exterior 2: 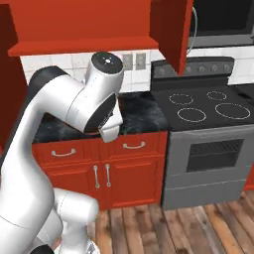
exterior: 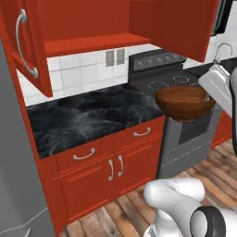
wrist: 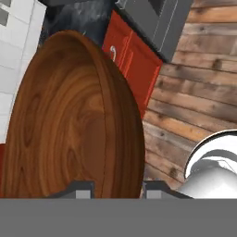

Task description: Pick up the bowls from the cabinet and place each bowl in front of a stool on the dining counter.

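The glossy reddish-brown bowl (exterior: 184, 102) hangs in the air in front of the stove, roughly level. My gripper (exterior: 208, 96) is shut on its right rim. In the hand view the bowl (wrist: 69, 120) stands on edge, its rim pinched between the two fingertips of my gripper (wrist: 113, 190). The red wall cabinet is open: its door (exterior: 32, 46) with the long white handle (exterior: 21, 44) swings left, and its red shelf (exterior: 92, 44) looks bare. The same shelf (exterior 2: 79, 45) runs above the arm in the right base view. The cream bowl, the stools and the dining counter are out of view.
The black worktop (exterior: 88, 118) lies below the cabinet over red drawers (exterior: 83, 155) and doors. A stove (exterior 2: 208, 106) with its oven stands to the right. A grey appliance side (exterior: 14, 162) rises at the left. A second open red door (exterior: 176, 25) hangs above the bowl. The floor is wooden planks (exterior 2: 163, 228).
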{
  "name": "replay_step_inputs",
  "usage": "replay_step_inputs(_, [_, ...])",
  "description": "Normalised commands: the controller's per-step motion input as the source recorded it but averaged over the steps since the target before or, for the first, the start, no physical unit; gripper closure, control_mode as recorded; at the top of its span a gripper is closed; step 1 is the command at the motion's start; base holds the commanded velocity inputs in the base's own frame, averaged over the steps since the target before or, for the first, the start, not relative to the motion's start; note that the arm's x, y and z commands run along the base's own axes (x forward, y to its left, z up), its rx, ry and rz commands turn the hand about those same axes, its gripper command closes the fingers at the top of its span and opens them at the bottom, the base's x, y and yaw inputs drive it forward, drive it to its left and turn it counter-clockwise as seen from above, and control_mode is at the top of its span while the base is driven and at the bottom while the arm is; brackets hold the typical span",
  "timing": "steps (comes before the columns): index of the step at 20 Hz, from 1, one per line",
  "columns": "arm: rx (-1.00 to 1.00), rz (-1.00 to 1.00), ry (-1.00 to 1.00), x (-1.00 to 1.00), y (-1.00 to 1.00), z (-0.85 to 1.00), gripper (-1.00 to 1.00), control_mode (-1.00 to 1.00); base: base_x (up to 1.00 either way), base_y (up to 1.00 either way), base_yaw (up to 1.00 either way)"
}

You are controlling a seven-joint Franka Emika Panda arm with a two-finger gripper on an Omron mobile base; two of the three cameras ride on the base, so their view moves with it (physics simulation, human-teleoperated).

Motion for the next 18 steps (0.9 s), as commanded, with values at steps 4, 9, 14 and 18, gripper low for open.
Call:
replay_step_inputs(4, [0.0,0.0,0.0,0.0,0.0,0.0,1.0,1.0,-0.89,0.09,-0.89])
replay_step_inputs(9, [0.0,0.0,0.0,0.0,0.0,0.0,1.0,1.0,-0.8,0.06,-0.91])
replay_step_inputs(14, [0.0,0.0,0.0,0.0,0.0,0.0,1.0,1.0,-0.74,0.07,-0.93])
replay_step_inputs(18, [0.0,0.0,0.0,0.0,0.0,0.0,1.0,1.0,-0.71,0.06,-0.94])
